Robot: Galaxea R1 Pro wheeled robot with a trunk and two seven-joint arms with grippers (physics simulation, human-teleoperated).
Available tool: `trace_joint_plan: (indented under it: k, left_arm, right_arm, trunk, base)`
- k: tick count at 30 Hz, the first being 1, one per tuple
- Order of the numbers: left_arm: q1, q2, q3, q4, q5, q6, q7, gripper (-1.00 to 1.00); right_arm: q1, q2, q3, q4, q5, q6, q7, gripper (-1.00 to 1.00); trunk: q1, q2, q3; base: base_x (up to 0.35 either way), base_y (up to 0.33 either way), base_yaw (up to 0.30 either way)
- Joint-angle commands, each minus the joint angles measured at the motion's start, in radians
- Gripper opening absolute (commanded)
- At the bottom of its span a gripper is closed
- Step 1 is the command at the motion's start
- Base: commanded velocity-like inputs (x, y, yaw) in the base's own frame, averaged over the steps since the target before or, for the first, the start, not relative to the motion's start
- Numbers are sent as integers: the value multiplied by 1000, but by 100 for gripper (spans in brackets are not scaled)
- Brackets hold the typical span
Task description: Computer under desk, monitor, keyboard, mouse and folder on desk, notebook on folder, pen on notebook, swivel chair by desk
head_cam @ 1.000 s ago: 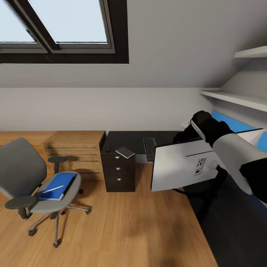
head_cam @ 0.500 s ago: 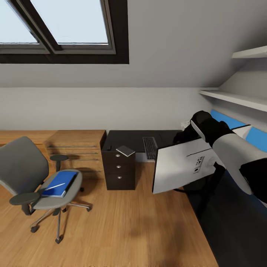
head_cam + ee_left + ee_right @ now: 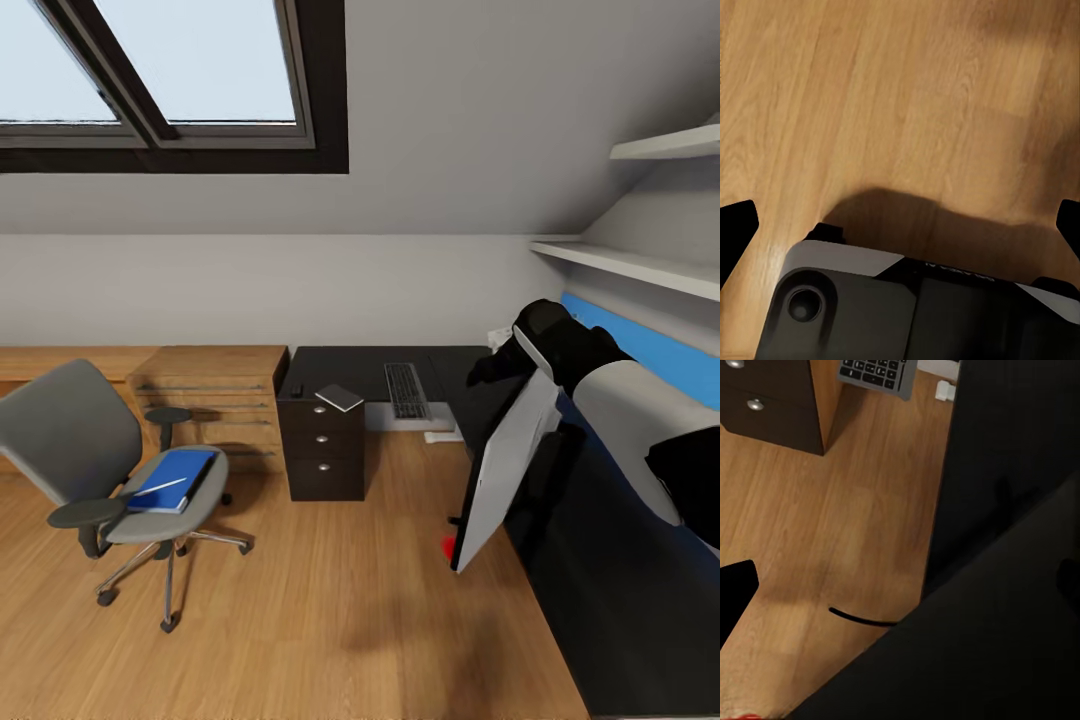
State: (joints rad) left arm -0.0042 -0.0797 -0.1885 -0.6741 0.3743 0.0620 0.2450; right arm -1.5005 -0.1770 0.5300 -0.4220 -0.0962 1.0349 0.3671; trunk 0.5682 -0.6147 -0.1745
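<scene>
- The right arm's tool is hidden behind the monitor (image 3: pixel 503 462); its grip cannot be told. The monitor hangs tilted, edge-on, at the worktop's (image 3: pixel 600 600) left edge.
- The left tool (image 3: pixel 900 225) hangs wide open and empty over the wooden floor (image 3: pixel 907 90).
- At left, the swivel chair (image 3: pixel 90 450) carries the folder (image 3: pixel 172 480) with the pen (image 3: pixel 158 489) on it.
- Farther off, the notebook (image 3: pixel 339 397) and keyboard (image 3: pixel 406 390) lie on the worktop.
</scene>
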Motion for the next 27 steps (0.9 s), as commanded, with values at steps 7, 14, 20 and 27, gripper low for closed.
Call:
trace_joint_plan:
  k: [7, 14, 20, 27]
  left_arm:
    - [0, 0, -5, -2, 7, 4, 8, 100]
    - [0, 1, -4, -2, 8, 4, 8, 100]
    - [0, 1, -4, -2, 8, 4, 8, 100]
    - [0, 0, -5, -2, 7, 4, 8, 100]
  right_arm:
    - [-1, -3, 6, -2, -8, -1, -3, 100]
    - [-1, -24, -2, -86, -6, -5, -11, 100]
    - [-1, -43, -55, -177, -6, -3, -17, 100]
    - [-1, -89, -128, -410, -8, 8, -59, 100]
  trunk:
    - [0, -2, -2]
    - [0, -2, -2]
    - [0, -2, -2]
    - [0, -2, -2]
  base:
    - [-11, 0, 0]
    - [0, 0, 0]
    - [0, 0, 0]
    - [0, 0, 0]
